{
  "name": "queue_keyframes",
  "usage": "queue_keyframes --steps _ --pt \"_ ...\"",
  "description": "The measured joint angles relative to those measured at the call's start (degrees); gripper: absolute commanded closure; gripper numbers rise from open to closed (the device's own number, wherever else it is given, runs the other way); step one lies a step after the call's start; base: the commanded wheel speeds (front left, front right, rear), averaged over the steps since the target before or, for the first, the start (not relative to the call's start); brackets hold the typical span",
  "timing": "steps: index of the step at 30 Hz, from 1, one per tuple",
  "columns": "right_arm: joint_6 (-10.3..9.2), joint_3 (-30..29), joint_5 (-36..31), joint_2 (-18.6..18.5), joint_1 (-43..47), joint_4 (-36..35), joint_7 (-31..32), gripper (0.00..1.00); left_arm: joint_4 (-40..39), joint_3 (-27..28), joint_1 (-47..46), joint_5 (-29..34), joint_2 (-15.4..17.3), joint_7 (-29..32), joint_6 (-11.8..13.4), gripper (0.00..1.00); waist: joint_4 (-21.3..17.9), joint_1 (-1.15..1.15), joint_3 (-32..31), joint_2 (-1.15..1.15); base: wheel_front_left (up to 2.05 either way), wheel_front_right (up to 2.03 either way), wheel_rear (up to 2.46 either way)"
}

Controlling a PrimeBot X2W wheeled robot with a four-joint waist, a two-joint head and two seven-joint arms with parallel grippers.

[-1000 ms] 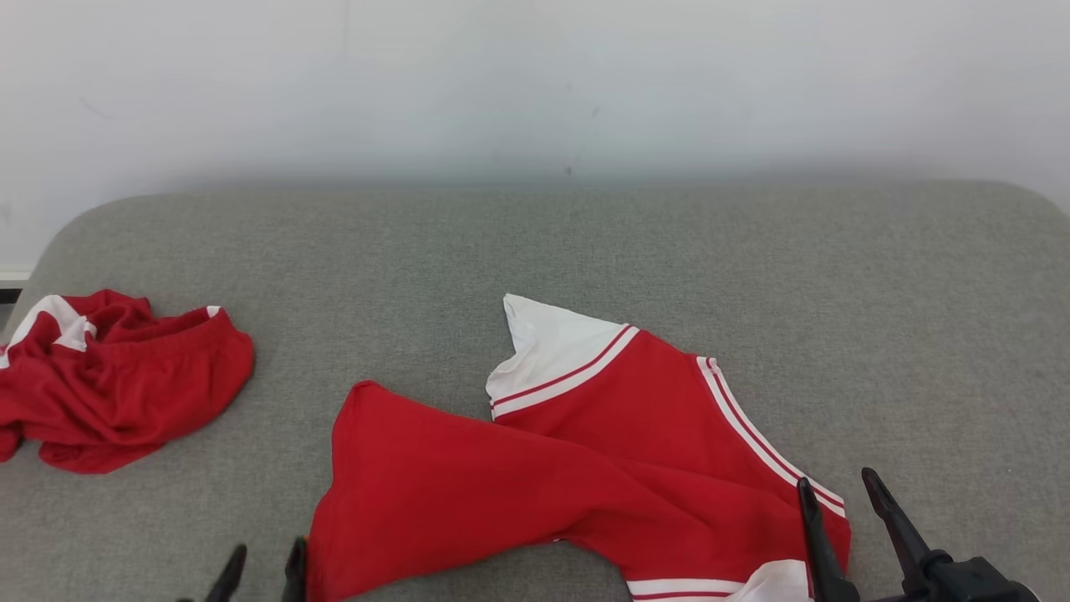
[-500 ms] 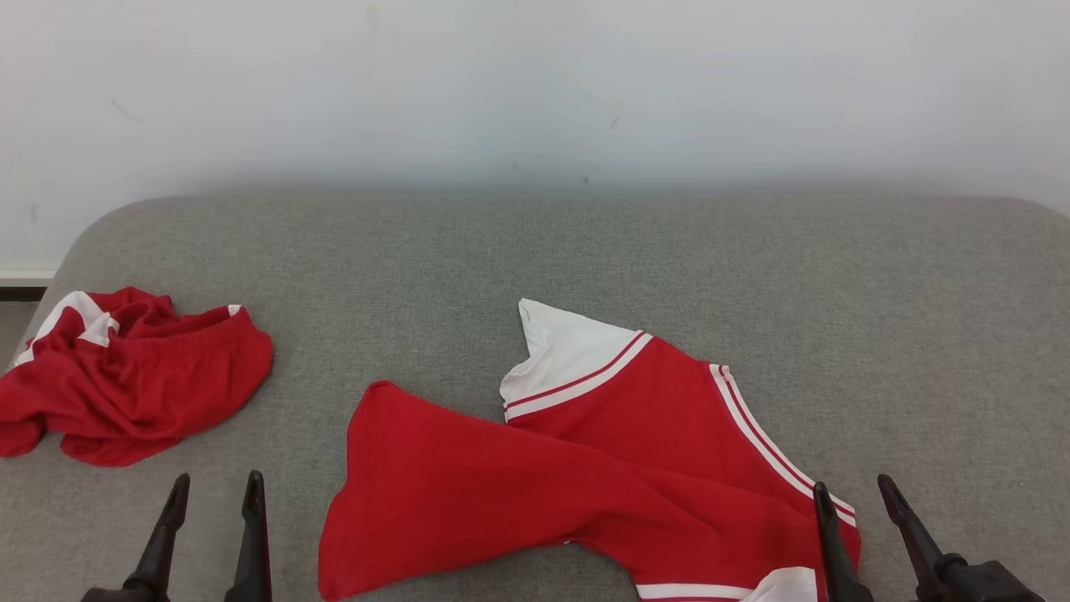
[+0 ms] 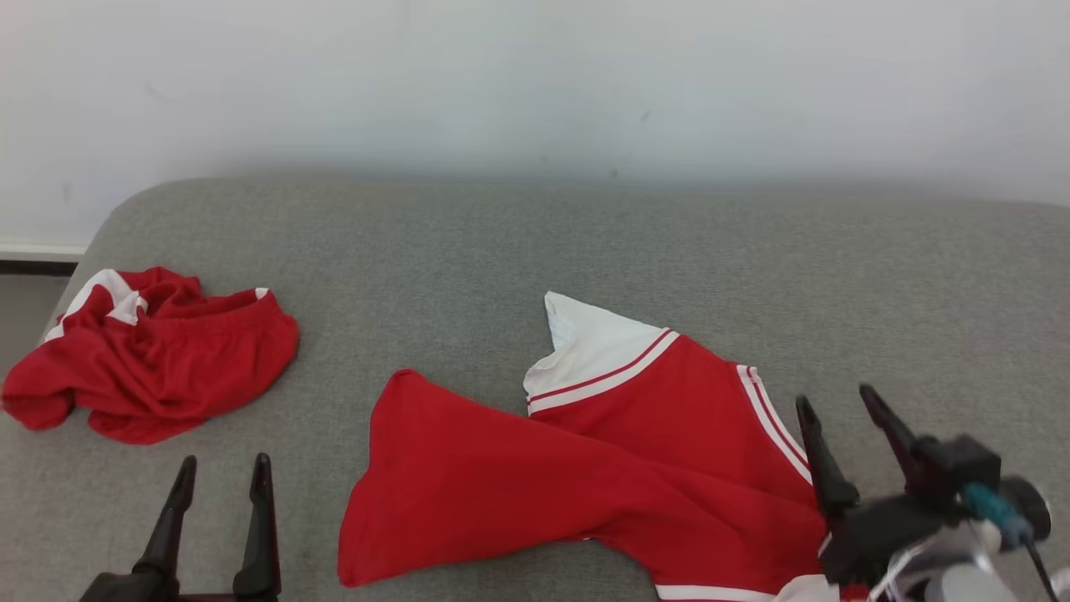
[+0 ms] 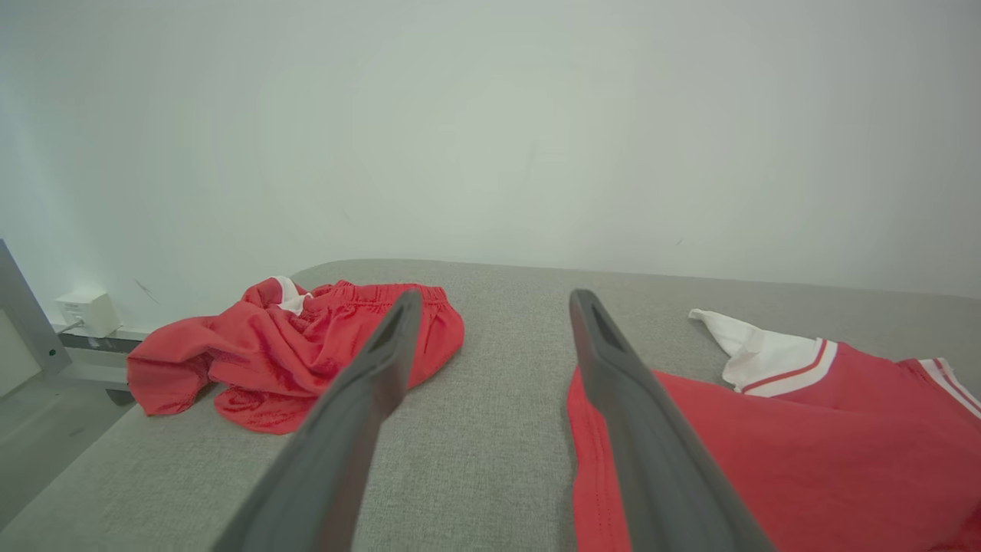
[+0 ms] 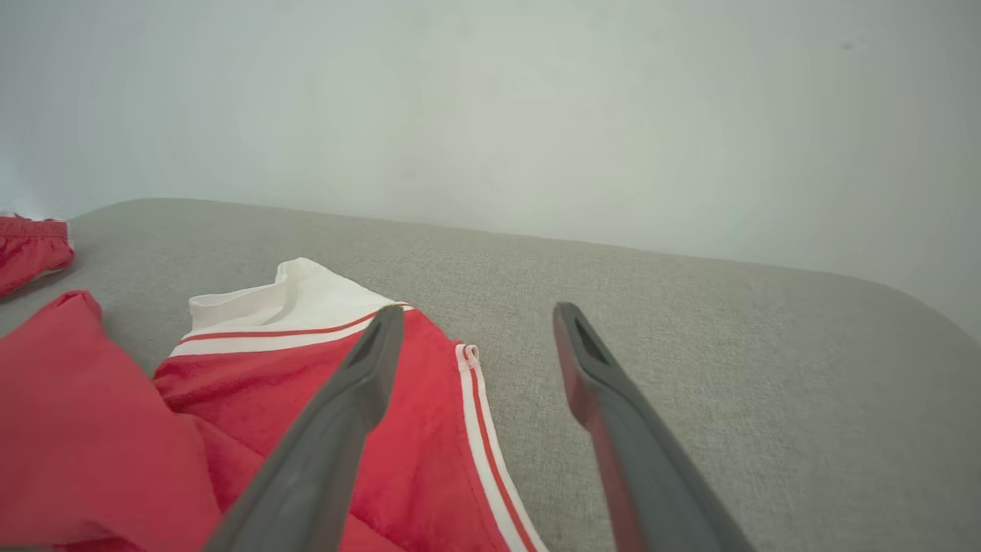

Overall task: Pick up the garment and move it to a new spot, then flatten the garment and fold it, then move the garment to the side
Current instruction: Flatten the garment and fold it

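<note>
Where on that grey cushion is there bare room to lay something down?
Bare: the far strip along the wall, and the right end past the jersey. A gap separates jersey and crumpled red garment. The near edge is crowded.

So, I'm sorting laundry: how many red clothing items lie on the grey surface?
2. The jersey lies spread right of centre; a crumpled red bundle sits at the left edge. Others could hide underneath.

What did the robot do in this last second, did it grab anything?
The left jaws rose into view beside the red shirt; the right jaws moved forward over its striped edge. Both are open, holding nothing. The camera swung a little too. The shirt and the crumpled red cloth lie as before.
</note>
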Motion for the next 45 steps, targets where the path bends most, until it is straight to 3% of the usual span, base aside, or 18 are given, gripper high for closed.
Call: queue_keyframes --steps 6,15,35,36,37,40,45 --pt "0.00 3.38 -0.79 -3.37 -11.65 6.20 8.06 0.00 1.48 0.14 -2.24 1.41 -2.91 0.00 -2.34 0.00 2.87 0.00 1.53 0.00 0.00 0.00 0.00" --pt "0.00 9.03 0.55 -6.79 -23.04 16.42 13.91 0.00 3.38 0.45 -5.52 3.27 -6.34 0.00 -5.15 0.00 7.38 0.00 3.89 0.00 0.00 0.00 0.00" --pt "0.01 17.83 5.35 -9.04 -35.80 37.77 22.77 0.00 5.92 0.86 -10.56 4.80 -10.02 0.00 -7.68 0.00 12.56 -0.01 9.82 0.00 0.00 0.00 0.00" --pt "0.00 17.95 6.14 -8.90 -36.22 38.24 22.97 0.20 5.97 0.98 -10.69 4.81 -10.05 0.00 -7.71 0.00 12.67 -0.01 9.93 0.00 0.00 0.00 0.00" --pt "0.00 18.41 6.77 -8.83 -36.54 38.74 23.37 1.00 6.04 1.10 -10.71 4.89 -10.07 0.00 -7.71 0.00 12.75 -0.01 10.02 0.00 0.00 0.00 0.00" --pt "0.01 19.47 8.60 -8.26 -38.25 40.38 25.16 1.00 6.28 1.81 -10.71 5.24 -10.11 0.00 -7.73 0.00 12.47 -0.01 10.08 0.00 0.00 0.00 0.00" --pt "0.04 19.34 9.05 -9.90 -40.56 40.94 21.53 1.00 6.44 2.36 -10.71 5.52 -10.21 0.00 -8.00 0.00 11.75 0.00 10.16 0.00 0.00 0.00 0.00"
